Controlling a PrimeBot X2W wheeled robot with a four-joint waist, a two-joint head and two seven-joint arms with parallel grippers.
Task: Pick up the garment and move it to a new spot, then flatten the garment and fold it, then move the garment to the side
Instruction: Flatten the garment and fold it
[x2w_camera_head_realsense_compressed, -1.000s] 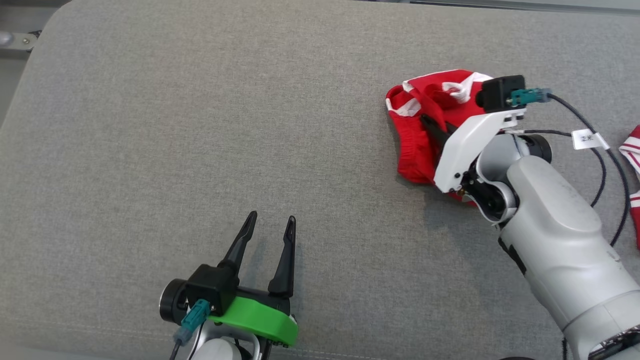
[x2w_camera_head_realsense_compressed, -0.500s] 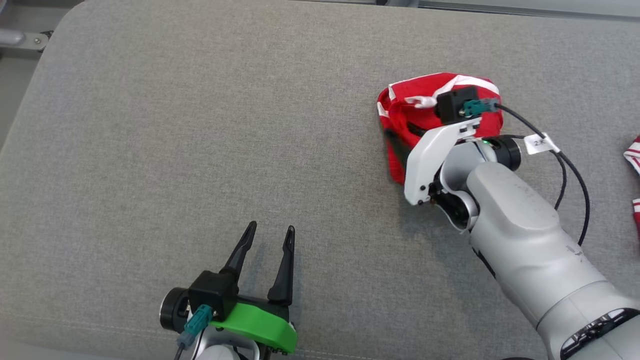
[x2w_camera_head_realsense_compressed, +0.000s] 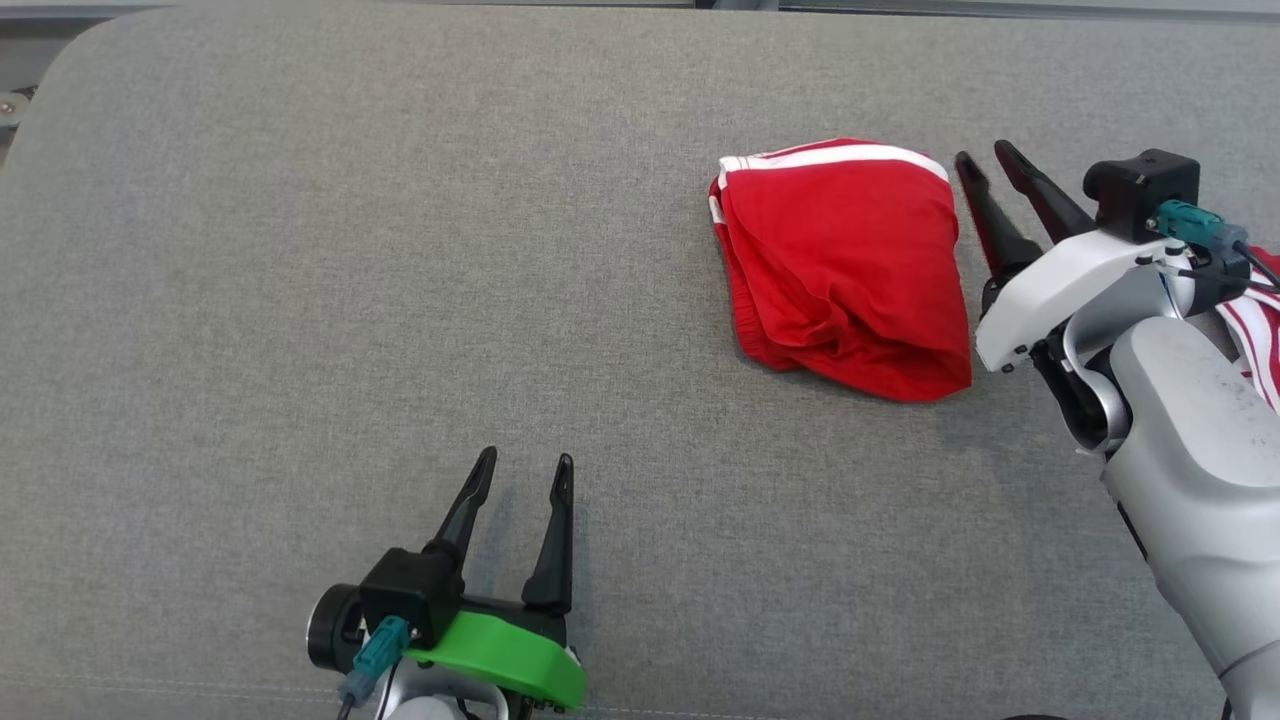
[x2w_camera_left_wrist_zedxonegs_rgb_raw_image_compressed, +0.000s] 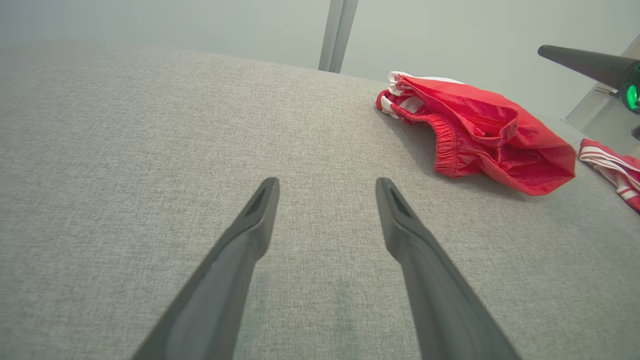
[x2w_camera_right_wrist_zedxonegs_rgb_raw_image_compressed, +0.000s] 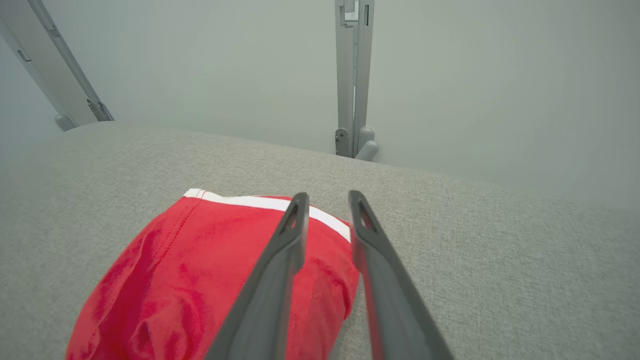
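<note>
Lying loose on the grey worktop (x2w_camera_head_realsense_compressed: 300, 250), right of centre: the red garment (x2w_camera_head_realsense_compressed: 840, 265), white stripe along its far edge, doubled over itself and puffed, not flat. Right claw (x2w_camera_head_realsense_compressed: 983, 153) spread and empty, just beside the garment's right edge, gripping nothing. Left claw (x2w_camera_head_realsense_compressed: 527, 458) spread wide, empty, well apart from the garment, near the front edge.

Risks, as judged:
- A pinch into the heap may catch only the top layer, so the cloth opens crooked or bunches further.
- The gathered elastic waistband on the left side may spring back after smoothing.
- A second striped garment (x2w_camera_head_realsense_compressed: 1262, 330) lies partly behind the right arm; a sweep of that arm could drag it into the work.
</note>
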